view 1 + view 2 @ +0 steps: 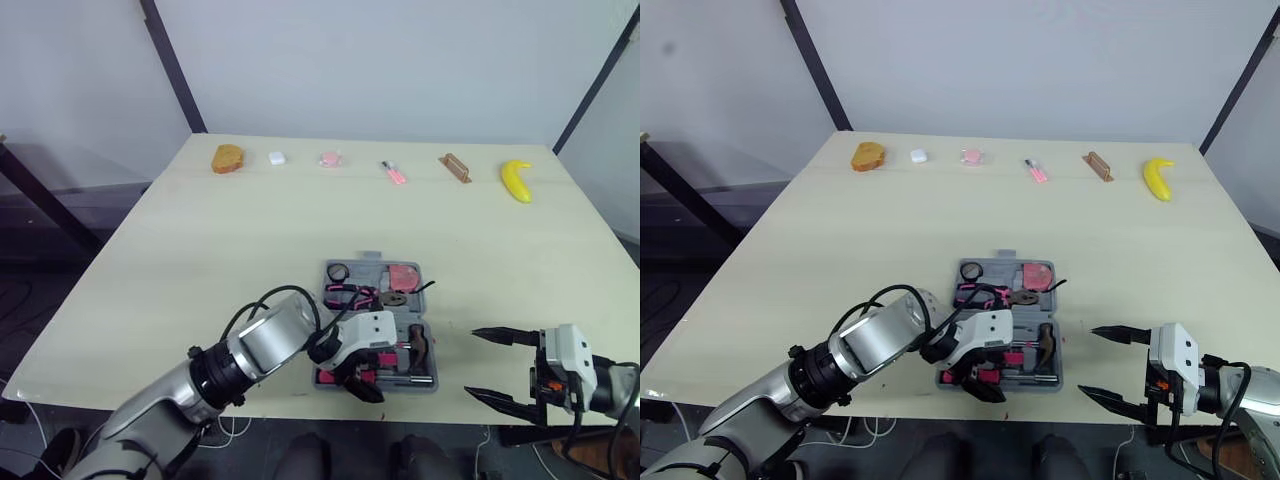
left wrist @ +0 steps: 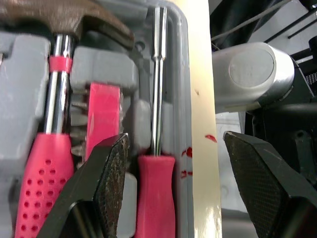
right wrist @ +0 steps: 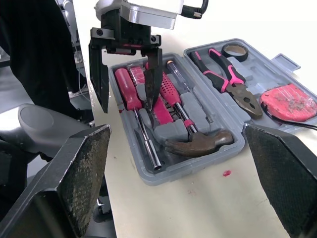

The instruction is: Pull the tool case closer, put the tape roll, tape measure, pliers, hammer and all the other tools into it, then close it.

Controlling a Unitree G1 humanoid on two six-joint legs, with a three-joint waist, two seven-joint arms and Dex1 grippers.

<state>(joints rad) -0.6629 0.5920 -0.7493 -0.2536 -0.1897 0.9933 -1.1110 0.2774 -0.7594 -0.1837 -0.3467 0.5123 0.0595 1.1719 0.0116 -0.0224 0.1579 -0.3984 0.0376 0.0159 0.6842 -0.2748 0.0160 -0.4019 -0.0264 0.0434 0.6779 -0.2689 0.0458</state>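
open tool case (image 3: pixel 198 162) at the front edge of the table (image 1: pixel 200 260); both sets of jaws released.
the grey case lay flat with both halves open. the left gripper (image 3: pixel 128 106) hung over the end of its near half, jaws spread and empty, one finger among the red handles and the other outside the case wall, with a red screwdriver (image 3: pixel 125 89) between them. the right gripper (image 1: pixel 472 363) stood apart to the case's right, jaws spread, holding nothing. the near half held the hammer (image 3: pixel 198 141); the far half held the pliers (image 3: pixel 225 74), tape measure (image 3: pixel 290 101) and tape roll (image 3: pixel 237 49).
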